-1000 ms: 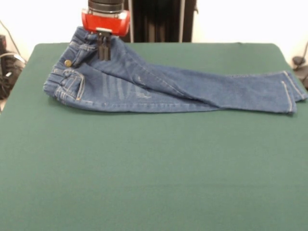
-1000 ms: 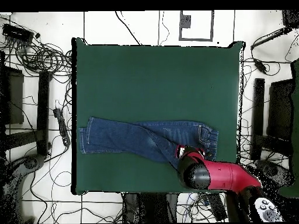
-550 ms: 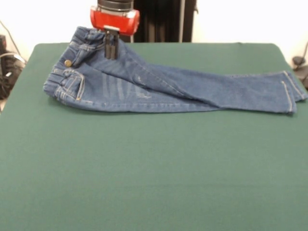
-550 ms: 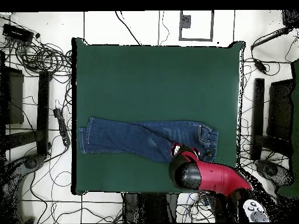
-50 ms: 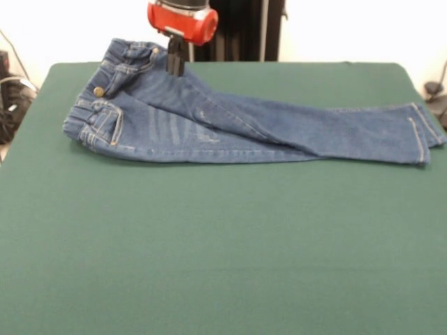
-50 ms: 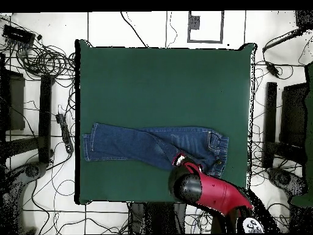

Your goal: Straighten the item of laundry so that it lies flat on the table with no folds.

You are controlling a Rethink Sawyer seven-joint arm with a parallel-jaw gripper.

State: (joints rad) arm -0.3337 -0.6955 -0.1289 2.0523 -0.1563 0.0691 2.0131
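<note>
The item of laundry (image 5: 230, 125) is a small pair of blue jeans lying across the far half of the table (image 5: 223, 244), with the waist at the left and the leg ends at the right. One leg lies partly over the other, and the waist is bunched. My gripper (image 5: 175, 70) hangs over the upper edge of the jeans just right of the waistband, its fingers shut with nothing between them. In the overhead view the jeans (image 6: 140, 144) lie near the table's (image 6: 165, 85) lower edge, and the red arm (image 6: 208, 191) hides the gripper.
A black post (image 5: 237, 28) stands behind the table's far edge. In the overhead view, cables (image 6: 43, 61) and dark stands (image 6: 269, 122) lie on the floor on both sides of the table.
In the front view the gripper has moved right and slightly up, from the waistband toward the upper leg. The jeans have not shifted.
</note>
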